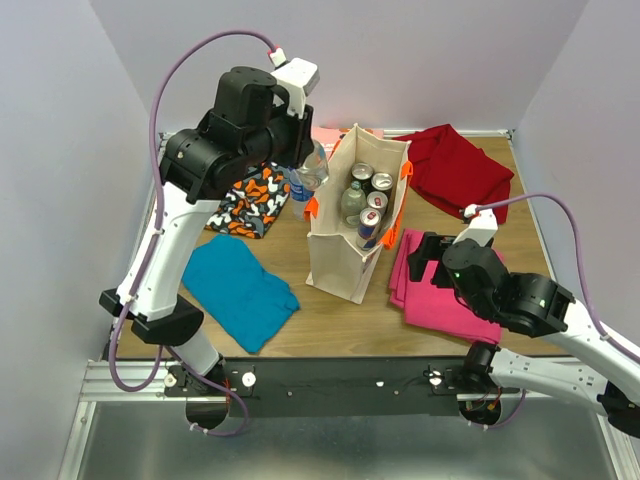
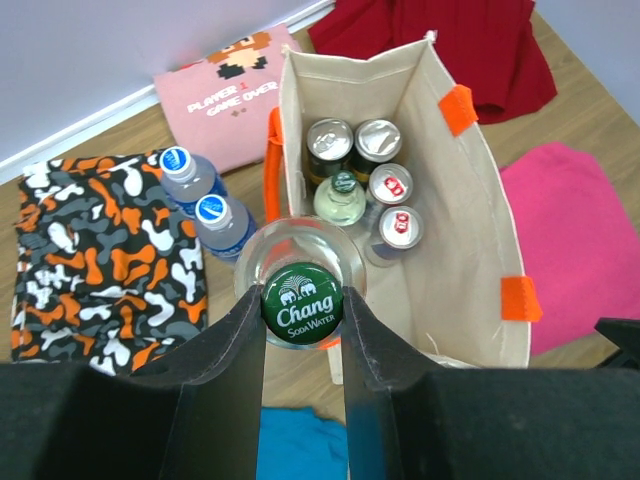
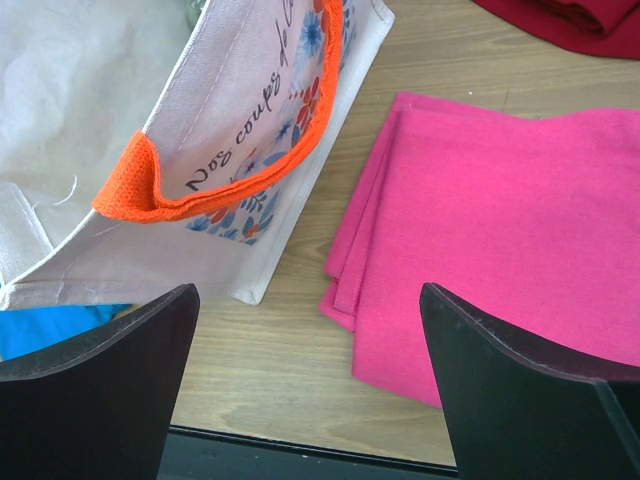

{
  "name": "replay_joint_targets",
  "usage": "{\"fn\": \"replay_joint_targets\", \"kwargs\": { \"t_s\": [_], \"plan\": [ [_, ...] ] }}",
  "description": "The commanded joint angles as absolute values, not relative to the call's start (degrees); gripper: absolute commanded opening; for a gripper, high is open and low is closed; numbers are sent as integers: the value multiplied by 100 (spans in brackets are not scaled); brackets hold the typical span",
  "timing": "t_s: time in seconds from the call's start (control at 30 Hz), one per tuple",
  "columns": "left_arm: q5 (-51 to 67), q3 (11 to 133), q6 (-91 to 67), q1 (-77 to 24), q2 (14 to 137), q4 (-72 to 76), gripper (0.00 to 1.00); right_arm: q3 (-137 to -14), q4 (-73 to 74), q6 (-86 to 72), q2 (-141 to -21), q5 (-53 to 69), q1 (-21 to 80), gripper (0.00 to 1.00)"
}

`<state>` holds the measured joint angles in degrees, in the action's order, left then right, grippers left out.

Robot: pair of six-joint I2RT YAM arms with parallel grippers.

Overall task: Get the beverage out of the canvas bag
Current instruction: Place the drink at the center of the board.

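While the left gripper [image 2: 303,300] clamps the clear glass soda bottle with green cap [image 2: 290,245], the bottle hangs upright, cap pointing up, at the left rim of the boxy beige canvas bag [image 1: 335,265]. Right of the bag, the right gripper [image 3: 308,295] stands wide and holds nothing.

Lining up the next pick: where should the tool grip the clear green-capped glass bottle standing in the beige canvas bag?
I'd grip its neck just below the green cap, coming straight down from above. The clear green-capped glass bottle stands upright, hemmed by silver-topped cans and the walls of the beige canvas bag.
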<state>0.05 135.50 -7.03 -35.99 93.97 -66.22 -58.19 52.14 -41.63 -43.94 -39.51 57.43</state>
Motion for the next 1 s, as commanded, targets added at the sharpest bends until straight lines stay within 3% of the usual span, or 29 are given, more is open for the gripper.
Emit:
{"fn": "replay_joint_targets", "kwargs": {
  "t_s": [0.0,0.37,0.97],
  "plan": [
    [-624,13483,-615,-3498,8895,-5959,0,-5880,5124,-4105,-4438,-3911,5774,100],
    [-1045,12929,-659,-3278,8684,-5810,0,-5862,5106,-4122,-4474,-3867,5766,100],
    [-1187,10240,-1046,-2611,7989,-4088,0,-5889,5229,-4228,-4438,-3867,5774,100]
  ]
}}
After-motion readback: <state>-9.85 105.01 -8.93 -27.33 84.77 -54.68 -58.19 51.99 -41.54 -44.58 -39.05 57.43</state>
